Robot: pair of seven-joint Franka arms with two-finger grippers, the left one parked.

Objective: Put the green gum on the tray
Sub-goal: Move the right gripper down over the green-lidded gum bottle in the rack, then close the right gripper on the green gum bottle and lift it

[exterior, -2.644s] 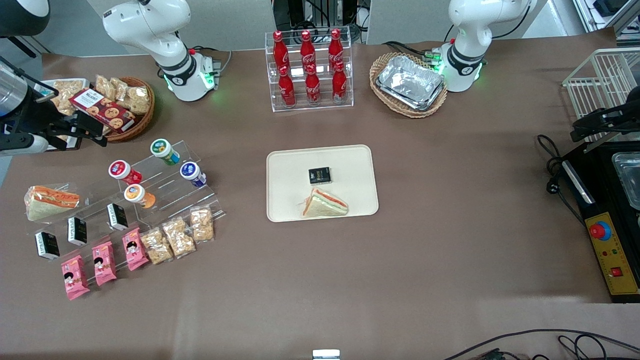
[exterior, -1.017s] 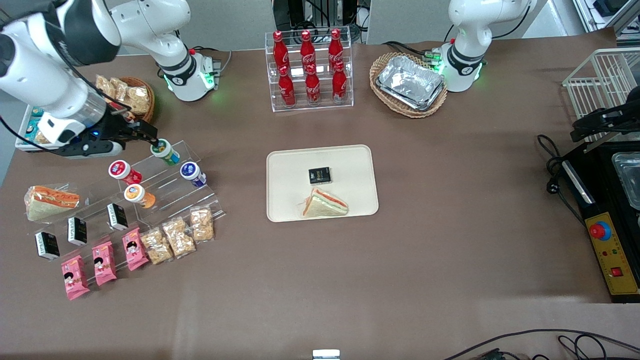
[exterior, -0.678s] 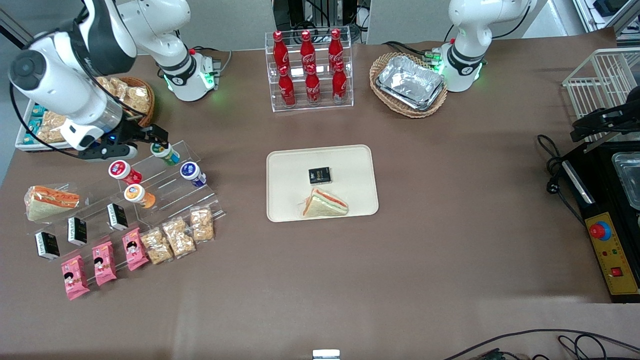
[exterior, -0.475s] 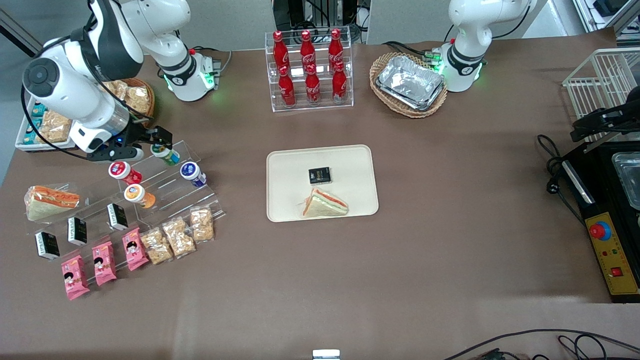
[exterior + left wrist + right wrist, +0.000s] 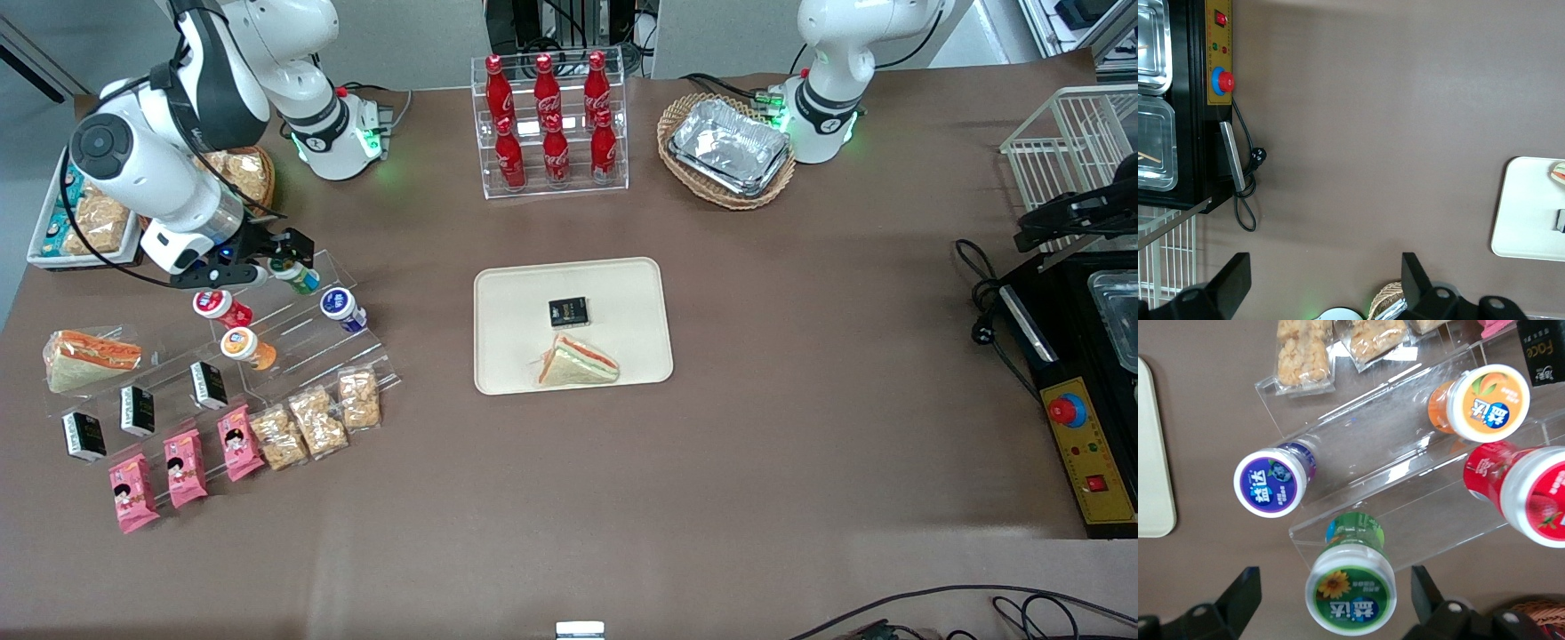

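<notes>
Working-arm end of bench [image 5: 800,462] first: claw [image 5: 283,259] down at top step of clear acrylic riser [image 5: 307,324], spread wide, 1 finger either side of green gum [image 5: 296,275], not yet pinching. Wrist view confirms: green gum [image 5: 1351,585] sits between the 2 fingers [image 5: 1241,590], gaps visible both sides, lid facing camera, canister tilted on the step.

Neighbours on riser: red canister [image 5: 218,305] just beside, nearer the front camera; orange canister [image 5: 244,345] a step lower; blue canister [image 5: 340,305] near, also a step lower. Enough room around green body for fingers, looks like.

Handling guess: small rigid plastic cylinder, light, not fragile. Smooth round wall, probably slippery; could roll or rotate out of a 2-finger pinch. Best hold probably across green body just under the white lid, so lid rim acts as stop. Riser slick and sloped, so nudging before closing risks sliding it down.

Middle of bench: tray [image 5: 511,289] well apart from riser, already carrying small black box [image 5: 568,311] and wrapped sandwich [image 5: 576,362]; bare space at edges for drop.
</notes>
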